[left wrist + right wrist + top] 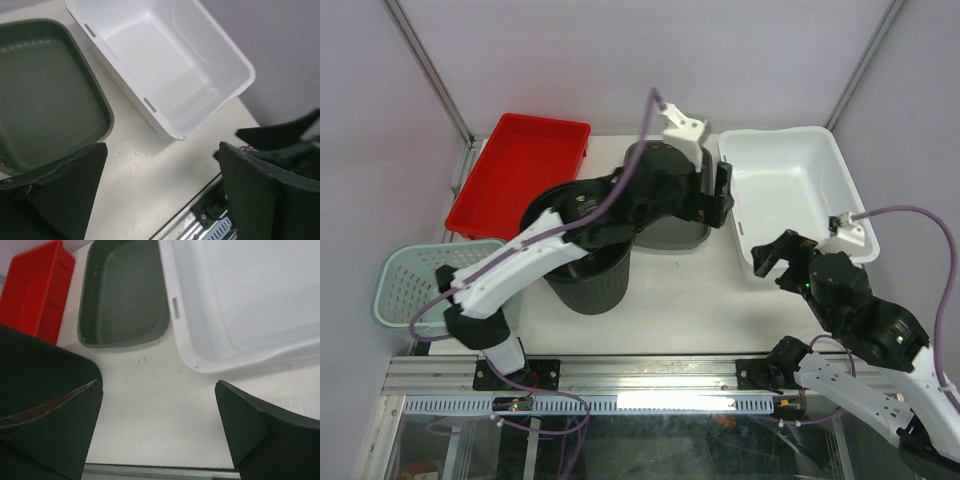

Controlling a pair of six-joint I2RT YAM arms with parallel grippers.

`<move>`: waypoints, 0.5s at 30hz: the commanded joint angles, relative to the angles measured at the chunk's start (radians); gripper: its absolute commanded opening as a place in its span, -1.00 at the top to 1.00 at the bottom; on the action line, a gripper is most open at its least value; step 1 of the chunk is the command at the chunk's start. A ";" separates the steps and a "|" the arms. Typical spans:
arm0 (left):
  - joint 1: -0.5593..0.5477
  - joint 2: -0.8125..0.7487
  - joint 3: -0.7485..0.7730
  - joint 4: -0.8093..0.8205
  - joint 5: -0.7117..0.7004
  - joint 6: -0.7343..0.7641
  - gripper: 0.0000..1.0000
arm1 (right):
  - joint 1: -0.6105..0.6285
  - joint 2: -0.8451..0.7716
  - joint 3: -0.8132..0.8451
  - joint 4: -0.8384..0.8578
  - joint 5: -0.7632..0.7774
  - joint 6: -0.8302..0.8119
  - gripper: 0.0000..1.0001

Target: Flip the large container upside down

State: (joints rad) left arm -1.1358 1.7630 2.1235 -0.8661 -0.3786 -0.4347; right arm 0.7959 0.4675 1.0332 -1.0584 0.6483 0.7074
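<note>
The large container (785, 195) is a white tub standing upright and empty at the back right of the table. It also fills the top of the left wrist view (165, 65) and the right wrist view (245, 295). My left gripper (724, 193) hovers open just off the tub's left rim, above the gap between it and a dark grey tub (670, 232). Its jaws (161, 150) hold nothing. My right gripper (770, 268) stands open over bare table, just in front of the tub's near left corner, and is also empty (159, 385).
The dark grey tub (45, 95) sits close to the left of the white tub. A black bin (588, 285) stands under my left arm. A red tray (520, 170) lies at the back left, with a green basket (410, 285) at the left edge.
</note>
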 commanded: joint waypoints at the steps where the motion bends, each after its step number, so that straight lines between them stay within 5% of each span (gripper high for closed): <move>1: 0.014 -0.202 -0.047 0.045 -0.047 -0.020 -0.98 | 0.000 0.098 -0.071 0.267 -0.226 -0.051 -0.98; 5: 0.013 -0.296 -0.083 0.063 -0.061 -0.022 -0.98 | 0.001 0.261 -0.145 0.479 -0.420 -0.038 -0.99; 15: 0.013 -0.275 -0.041 0.065 -0.014 -0.031 -0.98 | 0.044 0.655 -0.190 0.918 -0.564 0.082 -0.99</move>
State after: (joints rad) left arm -1.1194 1.4487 2.0560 -0.8219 -0.4179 -0.4622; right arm 0.8028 1.0286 0.8207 -0.4198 0.1654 0.7269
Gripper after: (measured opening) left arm 0.990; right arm 0.992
